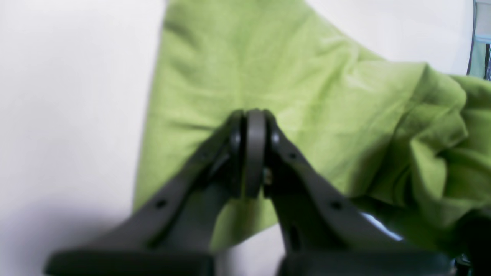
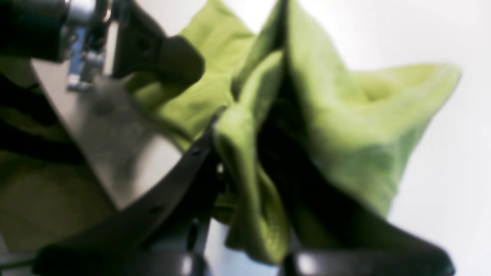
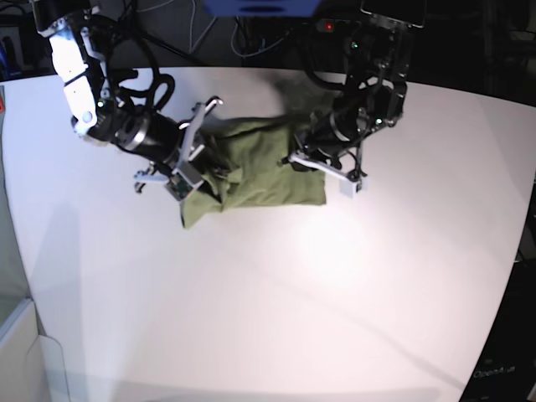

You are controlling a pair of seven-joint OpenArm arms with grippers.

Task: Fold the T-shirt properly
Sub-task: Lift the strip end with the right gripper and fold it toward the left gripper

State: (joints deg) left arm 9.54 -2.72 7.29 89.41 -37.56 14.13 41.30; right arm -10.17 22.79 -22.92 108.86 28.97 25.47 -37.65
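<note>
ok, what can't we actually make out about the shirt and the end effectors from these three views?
- Neck label: not visible in any view; T-shirt is bunched and small in base.
- Left end effector: tips shut over the cloth in the left wrist view; whether fabric is pinched is unclear.
- Right end effector: right wrist view is blurred; bunched cloth hides the tips.
- Sleeves, hem: lost in folds; shirt runs off the right edge of the left wrist view.
- Table: near edge cut off in base.

Left tool (image 1: 251, 153) closed — right tool (image 2: 245, 161) clamped.
</note>
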